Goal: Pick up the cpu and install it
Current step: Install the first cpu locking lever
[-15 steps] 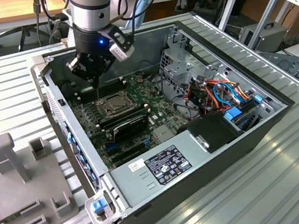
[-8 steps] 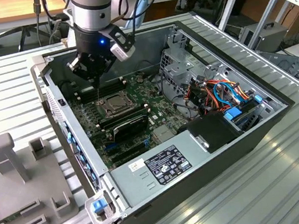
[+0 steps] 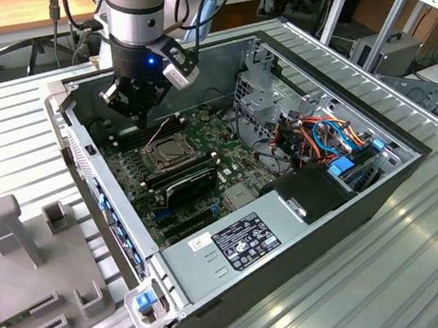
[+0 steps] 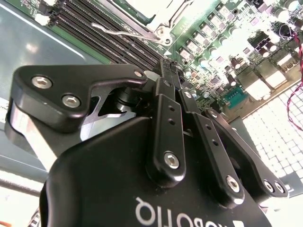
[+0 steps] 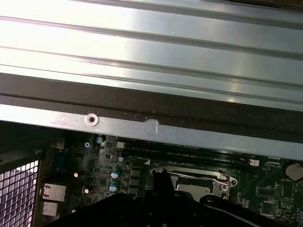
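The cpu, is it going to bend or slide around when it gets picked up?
The cpu looks like a thin flat metal-faced square, so probably stiff, light and rather slippery. Lying flat in its socket, it likely offers little edge to grip, with the hand just above it.

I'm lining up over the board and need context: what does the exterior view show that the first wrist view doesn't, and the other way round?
Exterior view: the arm with its hand over the motherboard near the socket, plus the power supply, coloured cables and a grey fixture tray at the exterior view's left.
First wrist view: the case wall close up with its rivet, and the rear ports.
Both: the motherboard and the metal-framed socket.
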You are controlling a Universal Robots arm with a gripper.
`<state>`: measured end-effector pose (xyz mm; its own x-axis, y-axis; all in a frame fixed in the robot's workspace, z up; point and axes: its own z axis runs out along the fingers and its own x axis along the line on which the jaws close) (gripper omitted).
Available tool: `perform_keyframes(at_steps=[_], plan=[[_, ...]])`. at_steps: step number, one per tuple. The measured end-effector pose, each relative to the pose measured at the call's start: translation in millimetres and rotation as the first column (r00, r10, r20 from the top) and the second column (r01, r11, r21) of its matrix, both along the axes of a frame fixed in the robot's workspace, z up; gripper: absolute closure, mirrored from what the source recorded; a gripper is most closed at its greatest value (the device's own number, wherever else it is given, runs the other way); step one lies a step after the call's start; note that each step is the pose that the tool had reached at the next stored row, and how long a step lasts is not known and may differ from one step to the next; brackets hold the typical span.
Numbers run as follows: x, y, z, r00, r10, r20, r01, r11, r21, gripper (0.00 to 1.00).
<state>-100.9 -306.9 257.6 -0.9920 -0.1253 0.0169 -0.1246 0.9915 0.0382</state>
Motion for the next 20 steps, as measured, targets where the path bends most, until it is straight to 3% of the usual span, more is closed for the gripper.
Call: perform_keyframes(at_steps=[20], plan=[[9.3,-0.1,-8.2,1.0,0.0,-0.0001,0.0,1.0,0.0,0.89]])
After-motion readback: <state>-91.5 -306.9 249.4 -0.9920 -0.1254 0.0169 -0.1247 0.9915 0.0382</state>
